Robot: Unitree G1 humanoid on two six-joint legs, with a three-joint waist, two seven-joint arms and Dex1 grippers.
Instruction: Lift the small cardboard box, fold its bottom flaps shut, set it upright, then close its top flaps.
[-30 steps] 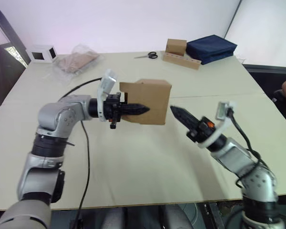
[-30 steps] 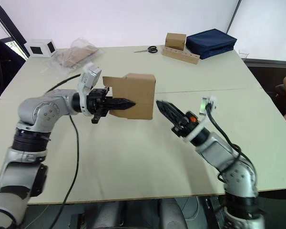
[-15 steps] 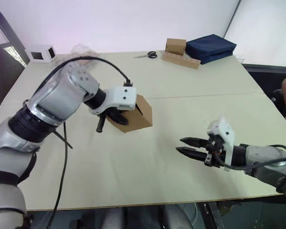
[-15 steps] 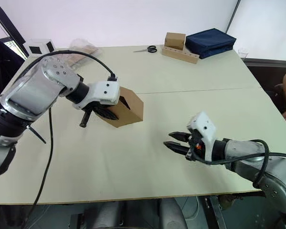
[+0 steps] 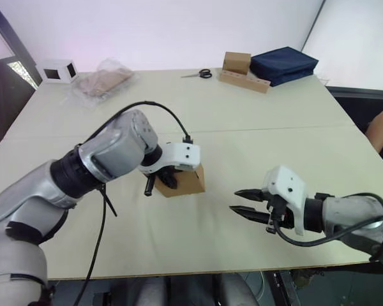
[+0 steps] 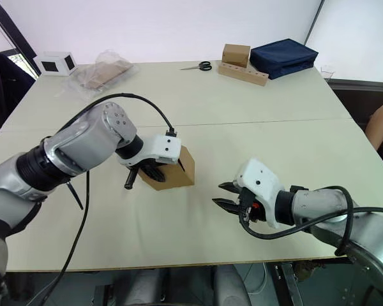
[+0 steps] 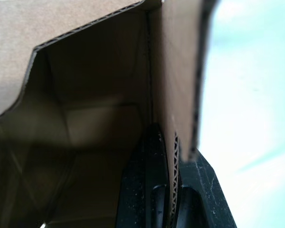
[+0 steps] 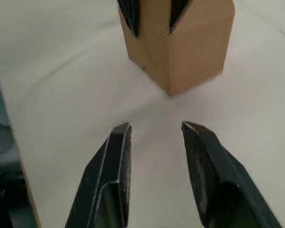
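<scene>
Near the centre of the left eye view, the small cardboard box (image 5: 186, 181) stands on the table (image 5: 255, 121), its bottom seemingly down, so the step in hand looks like setting it upright. The left gripper (image 5: 166, 179) reaches in from the frame's left and pinches one box wall between its fingers (image 7: 154, 190), one inside and one outside. The right gripper (image 5: 240, 202) hovers at lower right with its jaws spread, apart from the box. Next, the top flaps (image 7: 19, 57) need folding down; the left gripper should probably let go first.
</scene>
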